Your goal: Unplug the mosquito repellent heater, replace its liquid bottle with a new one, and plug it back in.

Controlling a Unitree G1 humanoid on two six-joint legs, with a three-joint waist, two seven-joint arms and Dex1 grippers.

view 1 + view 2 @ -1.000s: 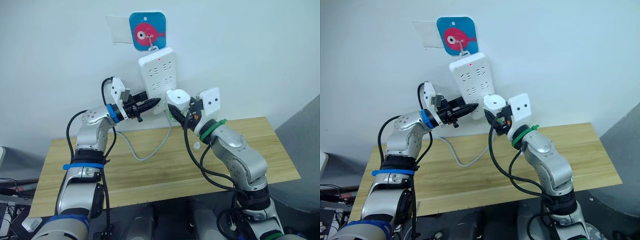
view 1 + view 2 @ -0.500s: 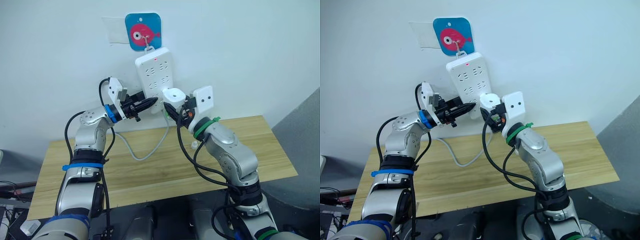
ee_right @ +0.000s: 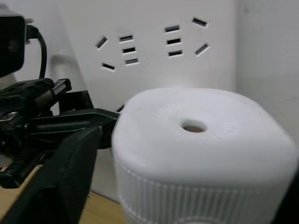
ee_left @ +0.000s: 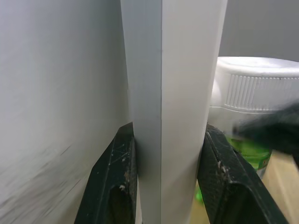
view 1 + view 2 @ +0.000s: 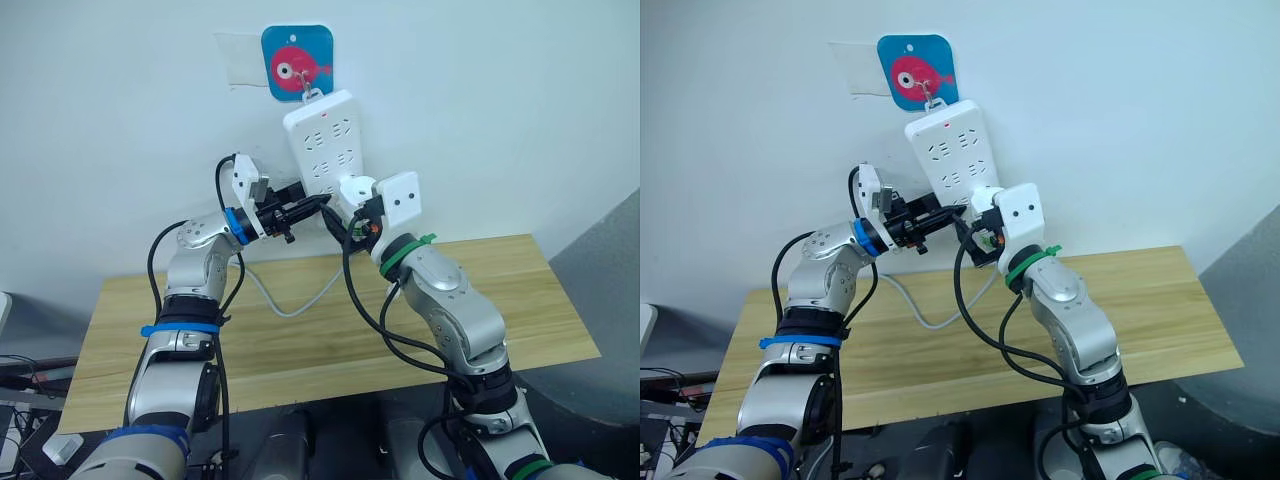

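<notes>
1. The mosquito repellent heater [image 3: 205, 154] sits between the fingers of the right gripper [image 5: 352, 213], held at the lower end of the power strip [image 5: 325, 145] on the wall.
2. The left gripper [image 5: 318, 205] clamps the strip's lower edge, just beside the heater.
3. Green liquid shows under the heater.

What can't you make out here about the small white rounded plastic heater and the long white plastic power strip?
- Prongs: eye views, hidden behind the small white rounded plastic heater and the right gripper; seated or not is unclear.
- Green liquid bottle: left wrist view, blurred, level unreadable.
- Long white plastic power strip: left wrist view, edge-on in the left gripper, sockets hidden.
</notes>
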